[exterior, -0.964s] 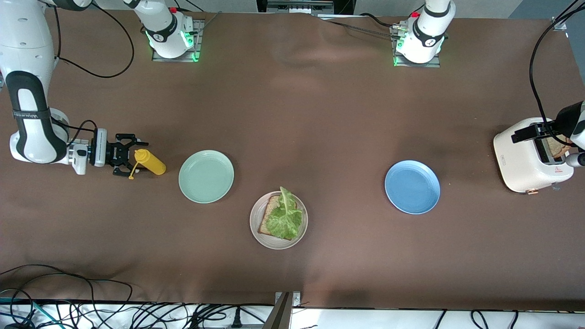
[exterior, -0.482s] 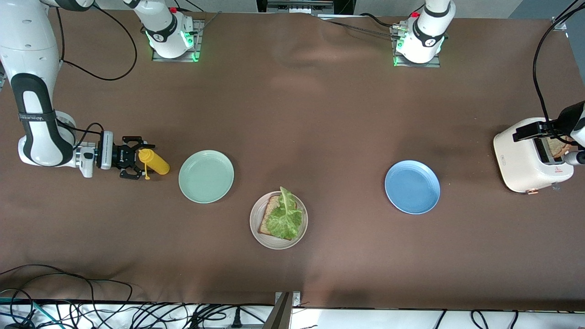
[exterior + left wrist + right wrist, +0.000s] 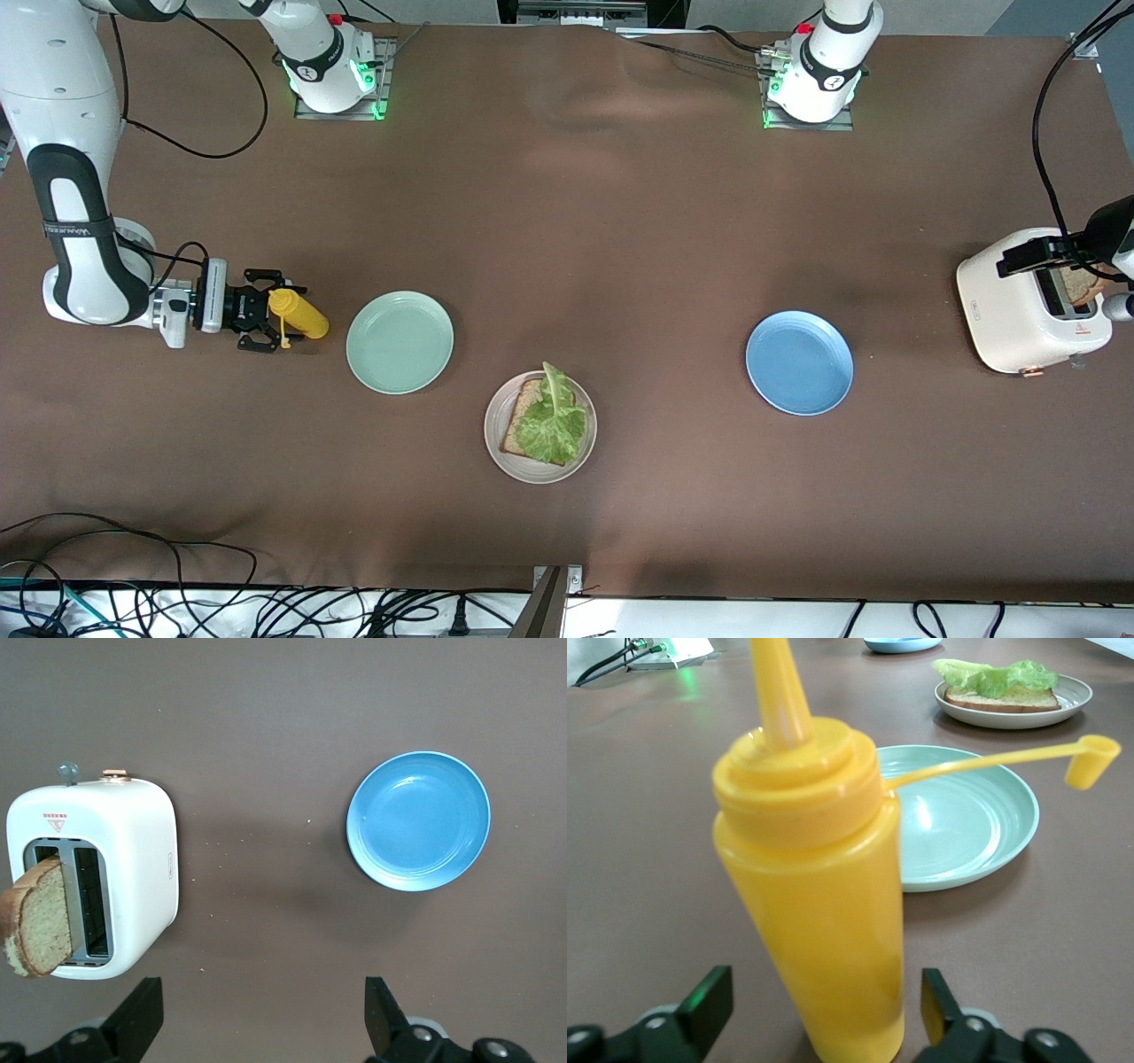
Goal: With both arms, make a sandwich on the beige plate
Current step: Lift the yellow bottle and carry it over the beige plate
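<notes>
I see the beige plate (image 3: 540, 427) at lower centre of the front view, bread and lettuce (image 3: 551, 419) on it. My right gripper (image 3: 268, 312), mid-left, stands spread around the yellow bottle (image 3: 298, 314). My left gripper (image 3: 257, 1014) hangs released over the toaster (image 3: 1028, 301), right edge.

Three plates (image 3: 400, 342), two toast slices (image 3: 523, 416), one lettuce leaf (image 3: 554, 421), one yellow bottle (image 3: 299, 314), one toaster (image 3: 1019, 306).

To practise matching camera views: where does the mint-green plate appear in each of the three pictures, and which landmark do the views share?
Front view: the mint-green plate lies beside the yellow squeeze bottle, toward the right arm's end of the table.
Left wrist view: not in it.
Right wrist view: the plate shows past the bottle.
Shared landmark: the blue plate.
</notes>
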You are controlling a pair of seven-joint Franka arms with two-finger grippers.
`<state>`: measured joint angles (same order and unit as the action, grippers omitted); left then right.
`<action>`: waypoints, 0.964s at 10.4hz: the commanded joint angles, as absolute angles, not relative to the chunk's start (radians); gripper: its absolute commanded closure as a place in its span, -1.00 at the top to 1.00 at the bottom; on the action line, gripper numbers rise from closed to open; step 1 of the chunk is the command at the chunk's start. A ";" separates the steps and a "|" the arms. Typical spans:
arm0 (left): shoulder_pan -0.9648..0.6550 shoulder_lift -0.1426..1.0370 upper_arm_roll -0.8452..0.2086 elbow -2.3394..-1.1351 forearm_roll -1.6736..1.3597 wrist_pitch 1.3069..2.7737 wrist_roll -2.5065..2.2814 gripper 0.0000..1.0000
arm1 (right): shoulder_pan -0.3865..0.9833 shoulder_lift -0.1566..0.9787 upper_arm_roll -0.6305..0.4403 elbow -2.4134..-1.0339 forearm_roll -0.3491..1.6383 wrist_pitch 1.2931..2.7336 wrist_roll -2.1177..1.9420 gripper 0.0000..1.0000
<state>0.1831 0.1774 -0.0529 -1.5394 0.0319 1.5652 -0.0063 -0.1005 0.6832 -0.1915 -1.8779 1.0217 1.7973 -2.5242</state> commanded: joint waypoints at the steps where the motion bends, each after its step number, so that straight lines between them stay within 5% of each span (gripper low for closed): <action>1: 0.183 0.175 -0.054 -1.525 0.014 1.551 -0.018 1.00 | -0.112 0.696 -0.167 -1.861 1.043 1.809 -2.525 0.27; 3: 0.183 0.176 -0.054 -1.525 0.012 1.551 -0.018 1.00 | -0.112 0.696 -0.166 -1.859 1.040 1.813 -2.528 -0.43; 5: 0.183 0.176 -0.054 -1.525 0.012 1.551 -0.018 1.00 | -0.112 0.677 -0.166 -1.842 1.034 1.815 -2.531 -0.93; 10: 0.183 0.176 -0.054 -1.525 0.012 1.551 -0.024 1.00 | -0.083 0.461 -0.118 -1.855 0.805 1.985 -2.350 -1.00</action>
